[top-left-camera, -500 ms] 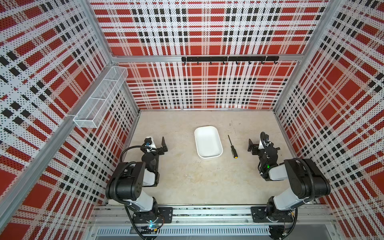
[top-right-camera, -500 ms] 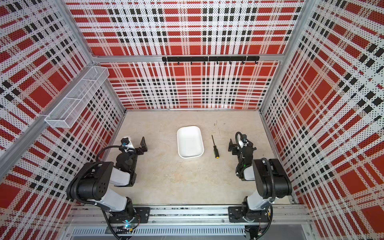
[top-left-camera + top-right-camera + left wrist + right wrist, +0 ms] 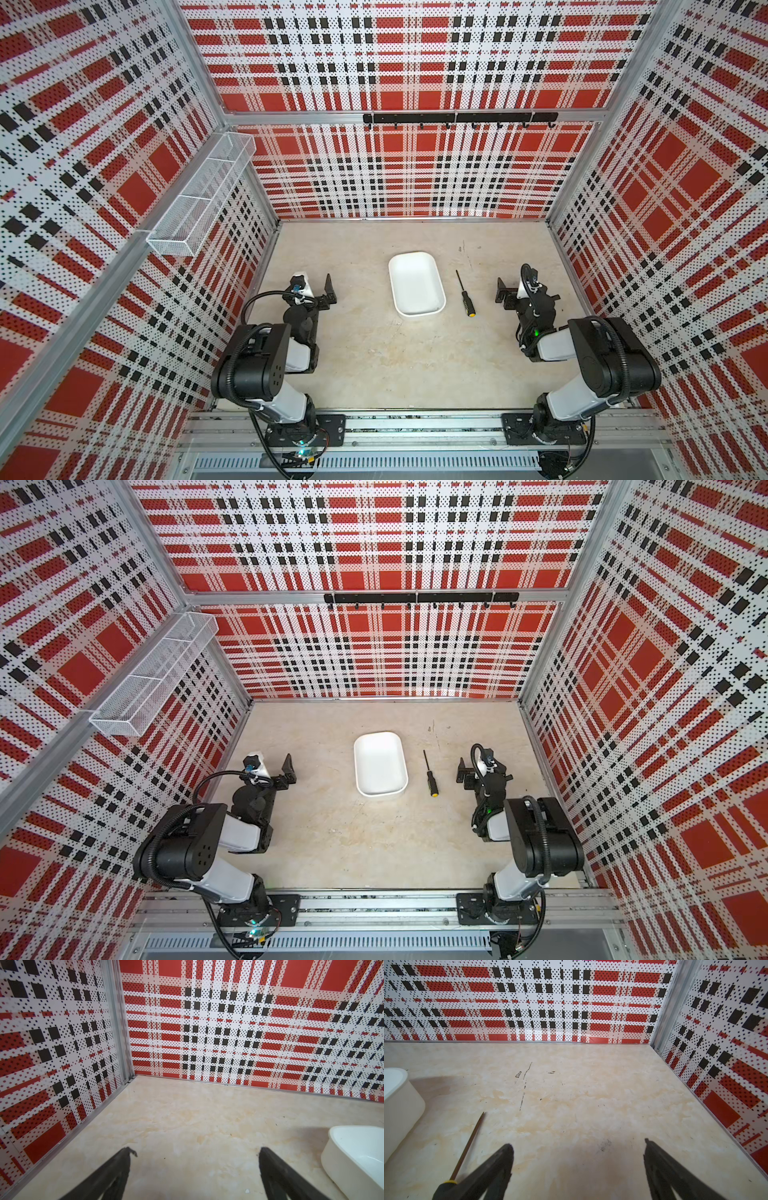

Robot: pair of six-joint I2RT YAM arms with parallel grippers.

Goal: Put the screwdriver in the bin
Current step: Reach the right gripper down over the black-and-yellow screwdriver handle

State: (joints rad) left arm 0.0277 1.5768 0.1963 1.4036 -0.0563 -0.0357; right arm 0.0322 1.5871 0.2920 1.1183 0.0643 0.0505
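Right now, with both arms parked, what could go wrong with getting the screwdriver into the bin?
1. The screwdriver is slim and lies flat on the table; the open right gripper could pinch beside it or roll it away.
2. It lies close to the bin, so a finger coming down on that side might nudge the bin.
3. Dropped at a slant, it might catch on the bin's rim.

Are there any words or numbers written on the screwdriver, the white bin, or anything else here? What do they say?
No text can be read anywhere.
screwdriver: no lettering visible; too small to tell in both top views.
bin: plain white, no label.
wire basket: no tag or writing.
hook rail: plain black, no markings visible.
Walls: only a red, black and white plaid pattern, no signs.
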